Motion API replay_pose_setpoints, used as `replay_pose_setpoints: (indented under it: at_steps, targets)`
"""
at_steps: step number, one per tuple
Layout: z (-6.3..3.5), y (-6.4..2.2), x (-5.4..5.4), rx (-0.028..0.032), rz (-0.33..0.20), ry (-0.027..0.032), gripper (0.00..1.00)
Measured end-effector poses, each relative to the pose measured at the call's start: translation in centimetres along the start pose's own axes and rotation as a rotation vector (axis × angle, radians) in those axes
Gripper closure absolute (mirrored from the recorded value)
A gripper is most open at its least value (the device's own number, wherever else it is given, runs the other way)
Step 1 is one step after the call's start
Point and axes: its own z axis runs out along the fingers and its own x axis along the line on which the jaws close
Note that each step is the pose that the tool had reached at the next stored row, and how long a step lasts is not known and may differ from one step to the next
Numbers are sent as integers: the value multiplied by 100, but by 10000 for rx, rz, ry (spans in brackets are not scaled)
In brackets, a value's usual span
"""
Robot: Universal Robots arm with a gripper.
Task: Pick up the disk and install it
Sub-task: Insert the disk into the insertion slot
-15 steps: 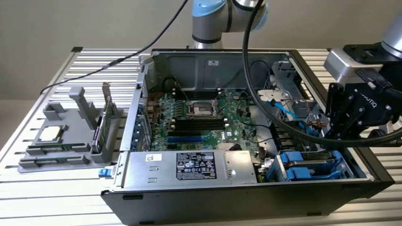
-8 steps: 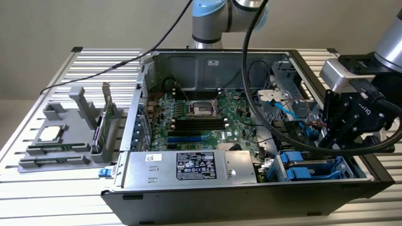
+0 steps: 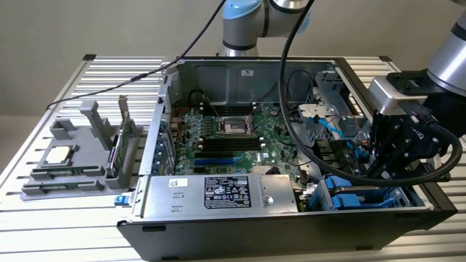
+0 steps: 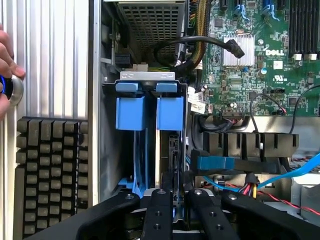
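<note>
The disk (image 4: pixel 170 114) stands on edge in the drive bay (image 4: pixel 146 76) at the case's corner, its blue carrier end facing the wrist camera and its dark edge running down between my fingers. My gripper (image 4: pixel 178 194) is over that slot, its two black fingers (image 4: pixel 157 212) close together on either side of the disk's edge. A second blue carrier (image 4: pixel 131 112) sits in the neighbouring slot. In the exterior view my gripper (image 3: pixel 386 164) hangs low over the blue carriers (image 3: pixel 360 197) at the case's right front corner.
The open computer case (image 3: pixel 276 232) holds the green motherboard (image 3: pixel 226 144), a silver box with a black-and-white label (image 3: pixel 226 194) and thick black cables (image 3: pixel 313 147). A grey fixture (image 3: pixel 73 164) lies at the exterior view's left. A person's hand (image 4: pixel 6 65) rests near a round button (image 4: pixel 12 91).
</note>
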Motion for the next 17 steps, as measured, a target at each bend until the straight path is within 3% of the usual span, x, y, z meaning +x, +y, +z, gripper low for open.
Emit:
replay_pose_setpoints:
  at_steps: [8, 11, 15, 17]
  targets:
    - [40, -5, -6, -3, -1, -1, 80]
    - [-45, -4, -2, -7, -12, -45, 80]
    - [-217, 11, 9, -13, -6, -20, 80]
    - [-248, 18, 10, -13, -6, -19, 80]
